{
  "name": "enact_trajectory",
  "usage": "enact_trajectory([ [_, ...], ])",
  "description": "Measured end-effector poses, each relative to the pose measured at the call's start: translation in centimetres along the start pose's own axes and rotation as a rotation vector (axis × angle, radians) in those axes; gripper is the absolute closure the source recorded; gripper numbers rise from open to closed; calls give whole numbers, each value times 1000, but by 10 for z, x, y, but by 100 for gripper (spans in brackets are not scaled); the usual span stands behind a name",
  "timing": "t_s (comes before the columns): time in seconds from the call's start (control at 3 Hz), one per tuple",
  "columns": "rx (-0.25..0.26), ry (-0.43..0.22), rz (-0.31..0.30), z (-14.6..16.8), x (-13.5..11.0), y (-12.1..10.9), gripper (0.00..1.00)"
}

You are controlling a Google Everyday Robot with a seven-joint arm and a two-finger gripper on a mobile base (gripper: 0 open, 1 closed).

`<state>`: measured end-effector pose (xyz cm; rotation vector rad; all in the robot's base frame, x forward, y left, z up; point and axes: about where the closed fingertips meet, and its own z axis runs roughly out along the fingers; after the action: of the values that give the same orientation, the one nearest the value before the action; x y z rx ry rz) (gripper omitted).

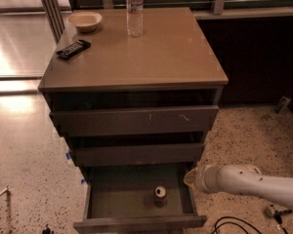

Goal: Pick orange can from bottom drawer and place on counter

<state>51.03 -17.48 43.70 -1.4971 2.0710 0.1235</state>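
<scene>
The orange can [159, 195] stands upright inside the open bottom drawer [136, 223], right of its middle, silver top showing. The counter [146, 57] is the tan top of the cabinet above. My white arm reaches in from the lower right. The gripper [191, 177] is at its left end, by the drawer's right wall and to the right of the can, apart from it. It holds nothing that I can see.
On the counter stand a clear water bottle [135, 11], a cream bowl [85, 21] and a black remote [73, 48]. The two upper drawers [134, 121] are slightly pulled out. Black cables [229, 225] lie on the speckled floor at the lower right.
</scene>
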Motion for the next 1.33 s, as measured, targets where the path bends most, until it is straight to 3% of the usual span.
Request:
enact_trajectory([
  [0.33,-22,-17,42,28,10,6,100],
  [1.0,-15,-7,31,42,17,5,100],
  [1.33,-23,-36,18,78,27,7,100],
])
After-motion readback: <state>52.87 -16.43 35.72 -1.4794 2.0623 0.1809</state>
